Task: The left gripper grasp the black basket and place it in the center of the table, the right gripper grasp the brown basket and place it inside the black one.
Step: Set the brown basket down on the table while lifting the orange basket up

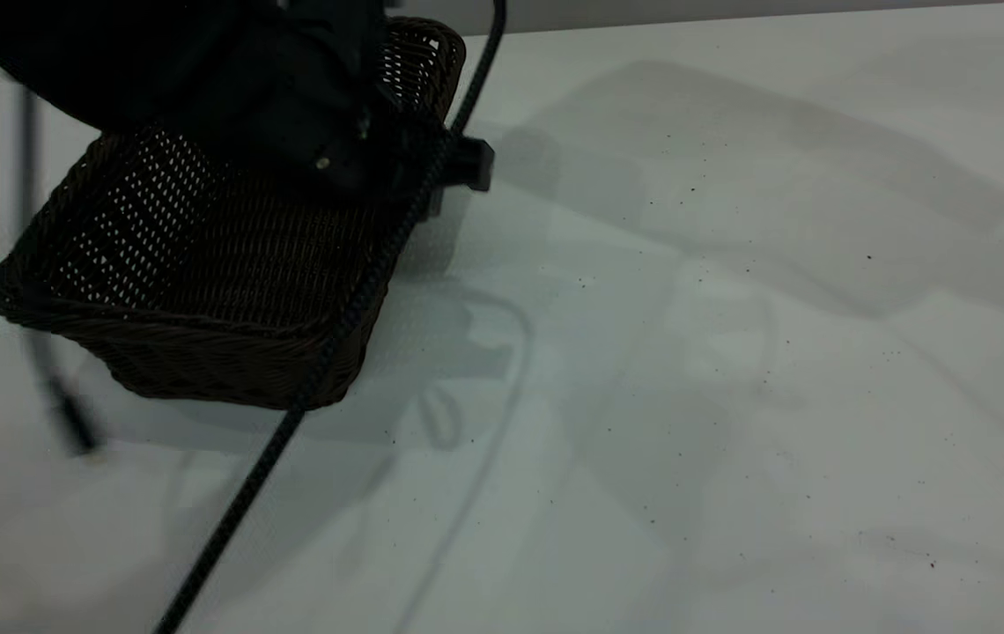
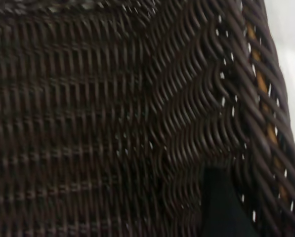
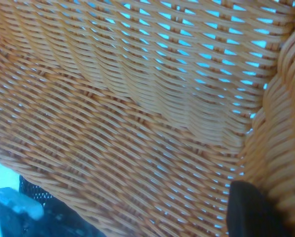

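The black basket (image 1: 203,264) is at the left of the table (image 1: 731,352), tilted, with a shadow under it. My left gripper (image 1: 445,172) comes down from above onto the basket's right-hand wall and is shut on it. In the left wrist view one black finger (image 2: 221,207) lies inside the dark weave (image 2: 88,123), against the wall. The brown basket (image 3: 137,123) fills the right wrist view. My right gripper (image 3: 280,207) is shut on its wall, with one finger (image 3: 248,210) inside beside the braided rim (image 3: 285,98). The brown basket and right gripper are out of the exterior view.
A braided black cable (image 1: 291,423) runs diagonally across the basket and down to the front edge. A second dark cable (image 1: 53,387) hangs at the far left. A dark mesh object with a pale part (image 3: 19,212) shows below the brown basket.
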You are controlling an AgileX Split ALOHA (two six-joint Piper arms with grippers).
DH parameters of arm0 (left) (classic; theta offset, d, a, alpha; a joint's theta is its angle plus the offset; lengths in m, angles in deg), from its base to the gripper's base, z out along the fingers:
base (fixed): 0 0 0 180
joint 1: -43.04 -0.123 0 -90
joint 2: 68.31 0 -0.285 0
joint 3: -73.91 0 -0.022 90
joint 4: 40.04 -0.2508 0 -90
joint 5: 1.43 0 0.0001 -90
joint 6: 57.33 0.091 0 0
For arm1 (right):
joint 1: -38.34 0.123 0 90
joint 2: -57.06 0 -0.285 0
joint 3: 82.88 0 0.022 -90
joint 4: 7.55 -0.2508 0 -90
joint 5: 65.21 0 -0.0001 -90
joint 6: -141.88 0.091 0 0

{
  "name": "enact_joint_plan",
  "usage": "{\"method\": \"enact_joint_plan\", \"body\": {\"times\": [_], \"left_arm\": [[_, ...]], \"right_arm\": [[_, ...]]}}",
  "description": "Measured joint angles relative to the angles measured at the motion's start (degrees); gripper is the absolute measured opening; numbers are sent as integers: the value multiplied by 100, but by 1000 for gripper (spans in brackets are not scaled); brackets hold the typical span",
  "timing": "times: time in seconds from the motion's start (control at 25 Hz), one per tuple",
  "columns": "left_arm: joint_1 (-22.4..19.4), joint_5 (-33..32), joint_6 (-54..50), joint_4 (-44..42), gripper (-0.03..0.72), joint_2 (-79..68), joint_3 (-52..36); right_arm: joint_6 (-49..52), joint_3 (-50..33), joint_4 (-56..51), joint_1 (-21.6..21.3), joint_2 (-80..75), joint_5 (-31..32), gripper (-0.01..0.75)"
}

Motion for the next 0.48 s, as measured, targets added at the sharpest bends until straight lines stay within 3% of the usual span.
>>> {"method": "enact_joint_plan", "body": {"times": [0.28,0.48], "left_arm": [[0,16,177,12,148,-62,5],[-6,-438,1023,-6,141,6,0]], "right_arm": [[0,0,-11,0,4,-25,108],[-39,0,1,0,4,-36,108]]}}
